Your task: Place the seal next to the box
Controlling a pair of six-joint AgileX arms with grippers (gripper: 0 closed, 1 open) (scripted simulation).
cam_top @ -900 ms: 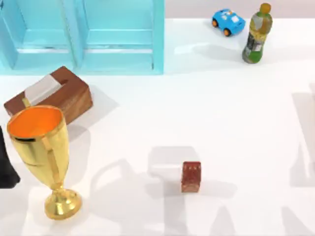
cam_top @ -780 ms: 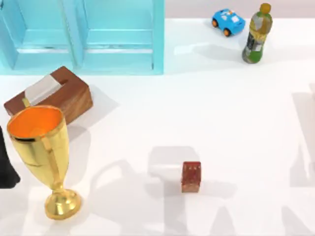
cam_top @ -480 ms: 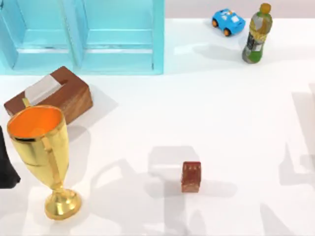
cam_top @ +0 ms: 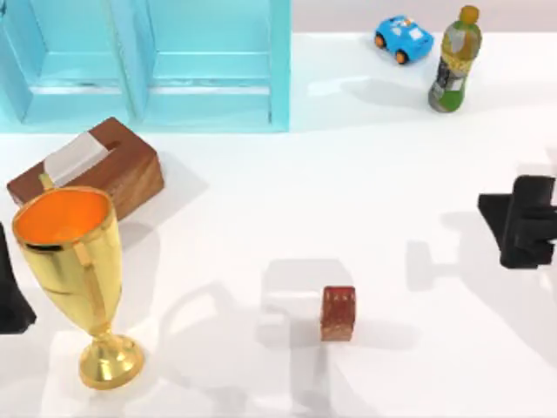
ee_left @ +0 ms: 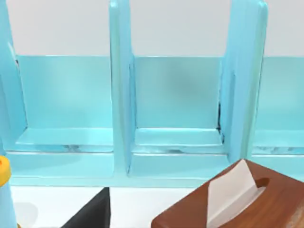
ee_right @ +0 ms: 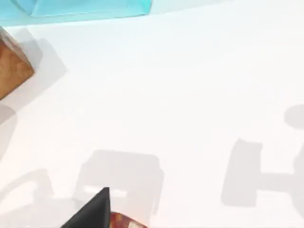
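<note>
Counter items first, from the left: my left gripper (cam_top: 10, 292) sits parked at the left edge, and I cannot tell how its jaws stand. Just beside it rises the gold trophy cup (cam_top: 74, 270), and behind that, toward the far left, lies the box (cam_top: 91, 170), a tissue poking from its slot. Right of the cup, well apart from the box, the seal (cam_top: 338, 313) stands upright near the front middle of the counter (cam_top: 348, 174). I judge it a light, stiff little block with smooth flat sides, so a pinch across two opposite faces, around mid-height, should hold it without tipping. My right gripper (cam_top: 520, 222) hangs at the right edge, farther back than the seal and clear of it; nothing is in its jaws, but their spread I cannot tell.
</note>
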